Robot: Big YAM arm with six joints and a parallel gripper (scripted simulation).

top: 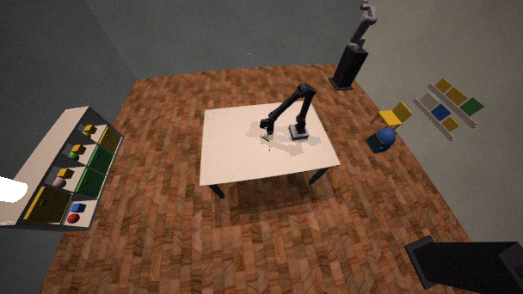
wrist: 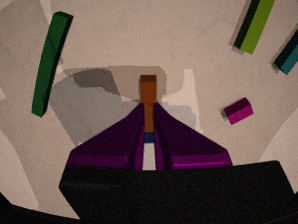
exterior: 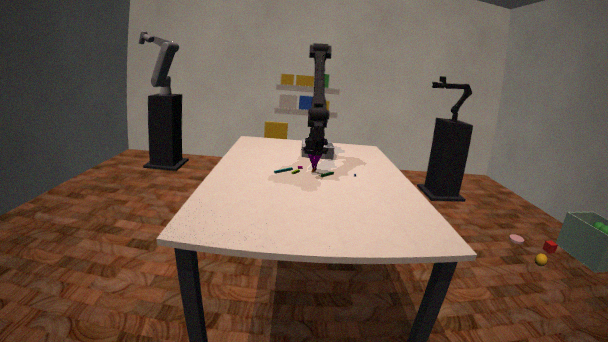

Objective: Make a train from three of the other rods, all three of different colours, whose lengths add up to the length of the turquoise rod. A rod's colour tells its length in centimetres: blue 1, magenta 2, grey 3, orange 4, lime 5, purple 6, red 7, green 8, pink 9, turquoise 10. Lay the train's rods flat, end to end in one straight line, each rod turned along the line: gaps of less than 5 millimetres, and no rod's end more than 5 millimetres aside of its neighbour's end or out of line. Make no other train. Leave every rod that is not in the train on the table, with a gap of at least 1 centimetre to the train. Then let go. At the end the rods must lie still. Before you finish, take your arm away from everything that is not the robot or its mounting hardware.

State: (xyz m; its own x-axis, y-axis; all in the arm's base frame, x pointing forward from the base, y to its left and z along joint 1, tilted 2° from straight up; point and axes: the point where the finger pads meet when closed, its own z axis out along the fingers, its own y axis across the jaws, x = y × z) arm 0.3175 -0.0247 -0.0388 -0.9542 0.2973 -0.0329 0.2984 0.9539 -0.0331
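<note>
Gripping an orange rod [wrist: 148, 99], the purple fingers are closed on its near end, so that the rod projects forward from between them and hangs over the counter [wrist: 160, 23]. Around it, in the wrist view, lie a green rod [wrist: 51, 63] to the left, a lime rod [wrist: 256, 16] at upper right, a turquoise rod [wrist: 288, 56] at the right edge, and a short magenta rod [wrist: 238, 111] just right of the fingers; all four lie flat and apart from one another. A tiny dark speck on the counter in the exterior view may be the blue rod [exterior: 355, 175], though it is too small to be sure.

Handling, as a judgement: the rods look like stiff, light, square-section bars with smooth faces, unlikely to bend or break but apt to pivot or slip if pinched at one end. A hold across the two long side faces, near mid-length, would keep a rod level when it is laid down. The magenta piece offers little length to take hold of.

No brand, label or legible writing appears on the rods, the gripper [wrist: 149, 156] or the counter.
</note>
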